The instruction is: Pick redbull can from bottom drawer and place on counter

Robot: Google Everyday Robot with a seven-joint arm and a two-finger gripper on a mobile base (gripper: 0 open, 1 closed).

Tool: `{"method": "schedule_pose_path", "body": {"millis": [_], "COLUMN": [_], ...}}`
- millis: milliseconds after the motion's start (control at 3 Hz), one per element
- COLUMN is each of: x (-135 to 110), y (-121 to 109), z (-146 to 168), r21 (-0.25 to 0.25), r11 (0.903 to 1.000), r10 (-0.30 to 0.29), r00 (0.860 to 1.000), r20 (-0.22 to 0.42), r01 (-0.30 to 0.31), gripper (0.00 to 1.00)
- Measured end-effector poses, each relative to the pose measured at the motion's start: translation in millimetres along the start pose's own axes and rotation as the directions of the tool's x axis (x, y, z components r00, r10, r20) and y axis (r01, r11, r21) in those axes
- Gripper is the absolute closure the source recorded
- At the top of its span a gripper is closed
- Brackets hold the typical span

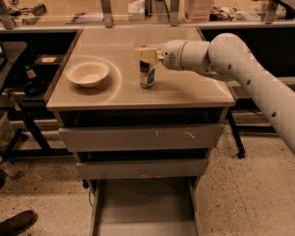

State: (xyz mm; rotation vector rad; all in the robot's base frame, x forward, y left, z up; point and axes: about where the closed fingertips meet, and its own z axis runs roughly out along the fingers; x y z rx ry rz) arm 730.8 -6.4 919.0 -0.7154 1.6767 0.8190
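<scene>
The gripper (147,55) sits against the upper end of the redbull can (147,77) on the counter (184,90) and covers the can's top, so its lid cannot be seen. The can's print is too blurred to read (only blue and pale patches come through). The arm (258,83) runs off the right edge. The bottom drawer (143,207) is cut by the lower edge, which hides its front wall. A dark shoe (17,222) is cropped at the lower left corner. The workbench (60,10) behind is cut by the top edge, and its clutter is too blurred to name.
</scene>
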Motion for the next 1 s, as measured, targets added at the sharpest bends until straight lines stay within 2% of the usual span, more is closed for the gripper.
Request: {"method": "schedule_pose_path", "body": {"millis": [333,667,1000], "x": [0.0,0.0,0.0], "y": [0.0,0.0,0.1], "z": [0.0,0.0,0.1], "r21": [0.0,0.0,0.0], "r11": [1.0,1.0,1.0], "r10": [0.0,0.0,0.0], "r00": [1.0,1.0,1.0], "r20": [0.0,0.0,0.0], "r01": [0.0,0.0,0.0], "gripper": [0.12,0.0,0.0]}}
